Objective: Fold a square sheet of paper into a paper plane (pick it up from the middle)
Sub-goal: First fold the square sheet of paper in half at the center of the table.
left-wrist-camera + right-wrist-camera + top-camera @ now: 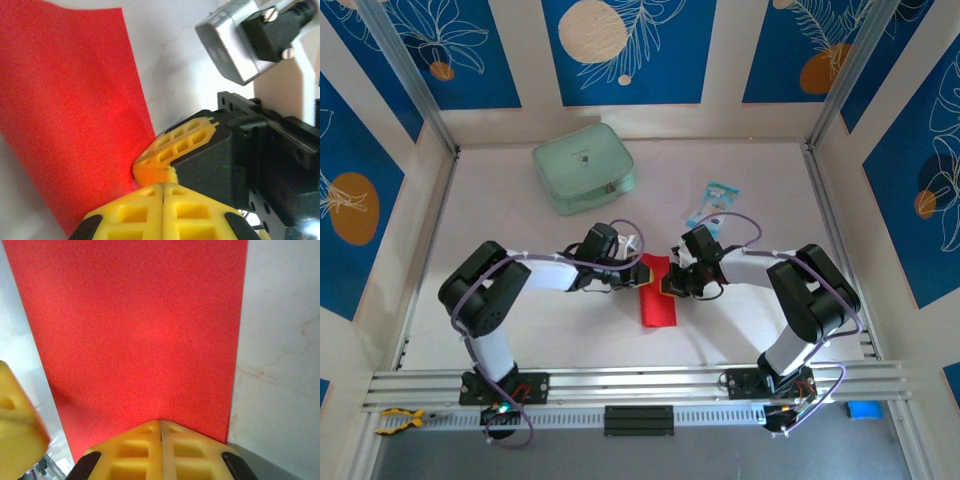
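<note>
Blue panels with pale leaf drawings wall in a white surface [750,180]. On it lies one red sheet of paper [659,305], folded to a narrow oblong and flat near the middle, closer to the arm bases than to the far wall. Seen from above, its long axis runs from the far side towards the bases, nearly straight, and neither end comes to a point.

The far end of the sheet sits between the two grippers, which come close together there from either side. The left gripper [636,272] comes in from the left and the right gripper [670,283] from the right.

In the left wrist view the left jaws [163,186] are pressed together, their tips at the paper's edge and close to a yellow finger of the right gripper [172,150]. In the right wrist view the right jaws [160,422] are likewise pressed together, tips down on the red sheet [140,330]. Whether either pair pinches paper I cannot tell.

Beyond them lie one pale green pouch [583,166] and one small blue-white packet [712,203], well apart from the sheet.
</note>
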{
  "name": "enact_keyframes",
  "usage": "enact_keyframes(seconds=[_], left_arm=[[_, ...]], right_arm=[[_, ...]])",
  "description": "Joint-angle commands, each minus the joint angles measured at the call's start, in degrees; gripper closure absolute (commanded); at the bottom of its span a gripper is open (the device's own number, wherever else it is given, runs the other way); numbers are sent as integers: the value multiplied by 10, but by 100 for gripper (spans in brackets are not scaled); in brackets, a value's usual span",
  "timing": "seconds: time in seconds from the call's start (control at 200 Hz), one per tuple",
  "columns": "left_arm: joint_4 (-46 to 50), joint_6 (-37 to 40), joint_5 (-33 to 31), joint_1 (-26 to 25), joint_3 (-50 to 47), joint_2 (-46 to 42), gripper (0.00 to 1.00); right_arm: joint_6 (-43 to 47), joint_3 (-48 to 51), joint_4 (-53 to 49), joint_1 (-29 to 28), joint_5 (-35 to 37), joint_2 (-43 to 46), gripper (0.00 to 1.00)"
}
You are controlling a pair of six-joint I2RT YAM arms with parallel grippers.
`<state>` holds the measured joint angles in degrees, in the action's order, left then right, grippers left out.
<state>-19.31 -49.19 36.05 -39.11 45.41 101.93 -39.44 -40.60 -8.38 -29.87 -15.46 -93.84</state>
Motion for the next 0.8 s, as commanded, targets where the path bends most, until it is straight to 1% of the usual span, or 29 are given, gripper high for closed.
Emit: enact_keyframes(seconds=[0.0,0.23,0.395,0.505,0.66,0.795], left_arm=[[-1,13,20,4,0,13,100],[61,58,-2,4,-6,29,100],[120,107,-45,4,-20,34,100],[145,126,-77,4,-29,28,100],[153,116,-65,5,-15,1,100],[155,81,-37,-2,5,-44,100]], right_arm=[[1,18,-61,-1,54,-21,98],[-2,18,-64,-3,57,-20,98],[-6,18,-64,-5,58,-21,98],[-9,19,-62,-9,58,-22,98],[-11,17,-64,-12,62,-21,98],[-11,14,-67,-13,65,-19,98]])
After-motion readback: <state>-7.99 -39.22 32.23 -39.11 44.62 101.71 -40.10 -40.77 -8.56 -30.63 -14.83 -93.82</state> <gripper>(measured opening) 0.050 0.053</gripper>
